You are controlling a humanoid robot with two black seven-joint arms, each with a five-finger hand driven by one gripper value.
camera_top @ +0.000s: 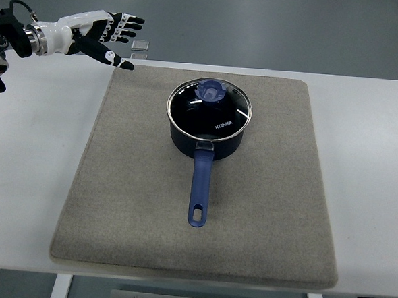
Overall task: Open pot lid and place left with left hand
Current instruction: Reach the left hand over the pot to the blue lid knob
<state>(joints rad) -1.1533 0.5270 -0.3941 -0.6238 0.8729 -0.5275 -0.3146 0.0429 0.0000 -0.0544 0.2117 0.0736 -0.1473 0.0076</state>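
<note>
1. White-and-black left hand (106, 36) at upper left of the frame, its arm entering from the left edge. Fingers spread and extended toward the right, holding nothing. It hangs over the far left corner of the table (30, 152), well apart from the pot.
2. Just right of the fingertips, beyond the table's far edge, a small pale rectangular object (141, 49); too small to identify.
3. Grey felt-like mat (114, 204) covers most of the white table, from left of centre to right of centre.
4. Dark blue pot (208, 128) stands on the mat, in the upper middle of the frame. Its long blue handle (200, 189) points toward the bottom edge, with a hanging slot at its end.
5. Glass lid (228, 113) sits on the pot, metal-rimmed, seated flat. Blue knob (210, 91) at the lid's centre. White lettering "KONKA" shows on the glass toward the lower right.
6. Right portion of the mat and table bare.
</note>
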